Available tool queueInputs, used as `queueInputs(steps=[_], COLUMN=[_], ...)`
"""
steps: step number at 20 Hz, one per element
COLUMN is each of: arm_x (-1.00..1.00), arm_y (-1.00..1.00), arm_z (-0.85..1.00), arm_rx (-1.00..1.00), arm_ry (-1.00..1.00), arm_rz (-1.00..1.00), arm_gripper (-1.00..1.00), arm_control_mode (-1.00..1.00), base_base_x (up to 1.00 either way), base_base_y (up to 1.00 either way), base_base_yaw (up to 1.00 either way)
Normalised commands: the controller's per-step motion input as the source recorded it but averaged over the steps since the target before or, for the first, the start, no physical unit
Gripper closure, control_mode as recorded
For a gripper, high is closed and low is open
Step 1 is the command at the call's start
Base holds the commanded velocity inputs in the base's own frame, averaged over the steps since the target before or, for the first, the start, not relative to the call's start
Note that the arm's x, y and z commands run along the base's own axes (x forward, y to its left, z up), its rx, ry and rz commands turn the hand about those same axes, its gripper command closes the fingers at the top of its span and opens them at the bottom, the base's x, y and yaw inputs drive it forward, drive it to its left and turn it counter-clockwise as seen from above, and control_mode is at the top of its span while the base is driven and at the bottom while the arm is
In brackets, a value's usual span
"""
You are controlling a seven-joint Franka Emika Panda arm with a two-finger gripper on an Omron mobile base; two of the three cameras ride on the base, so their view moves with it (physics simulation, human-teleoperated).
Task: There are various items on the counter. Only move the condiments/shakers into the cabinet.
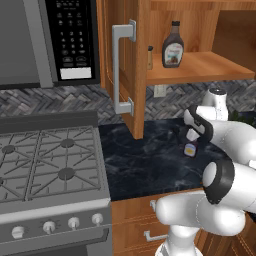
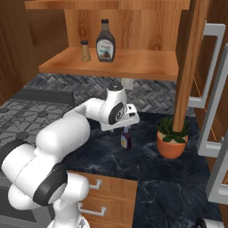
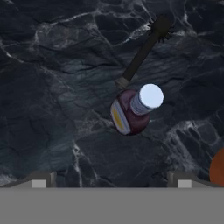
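The pincer [image 3: 111, 179] hangs above the counter [image 1: 145, 165] with its two finger tips [image 3: 39, 180] set wide apart and nothing between them; from the hand view only the very tips show at the bottom edge. In the left base view the hand is largely hidden behind the arm's own wrist and elbow, and in the right base view the wrist covers the fingers, so their gap cannot be read there.

The small dark bottle [image 3: 131, 111] with a pale cap stands upright on the counter directly under the hand, seen from above with its yellowish label turned to the left of the hand view. In the left base view the bottle [image 1: 190, 148] is partly masked by the wrist. A thin dark object [image 3: 140, 54] lies flat on the stone, one end touching or just beside the bottle; what it is cannot be made out.

The syrup bottle [image 2: 105, 41] and the wooden shaker [image 2: 85, 50] already stand on the cabinet shelf [image 2: 133, 64], near each other at its left part, with bare shelf to their right.

The potted plant [image 2: 171, 136] sits on the counter near the bottle, under the lower edge of the open cabinet door [image 2: 189, 62]; its orange pot is cut off at the right edge of the hand view. The stove [image 1: 45, 165] borders the counter on the left.
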Motion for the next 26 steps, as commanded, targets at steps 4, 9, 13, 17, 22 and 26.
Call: queueInputs(steps=[4,9,13,17,22,26], arm_x=[0.0,0.0,0.0,0.0,0.0,0.04], arm_y=[-0.31,-0.24,-0.13,-0.01,0.0,0.0], arm_z=[-0.26,-0.21,-0.2,-0.14,-0.01,0.0], arm_rx=[0.0,0.05,0.11,0.1,0.09,0.05], arm_ry=[0.0,0.0,0.0,0.0,0.0,0.0], arm_rz=[0.0,0.0,0.0,0.0,0.01,0.02], arm_gripper=[-1.0,-1.0,-1.0,-1.0,-1.0,-1.0], arm_control_mode=[-1.0,-1.0,-1.0,-1.0,-1.0,-1.0], base_base_x=[0.0,0.0,0.0,0.0,0.0,0.0], base_base_y=[0.0,0.0,0.0,0.0,0.0,0.0], base_base_yaw=[0.0,0.0,0.0,0.0,0.0,0.0])
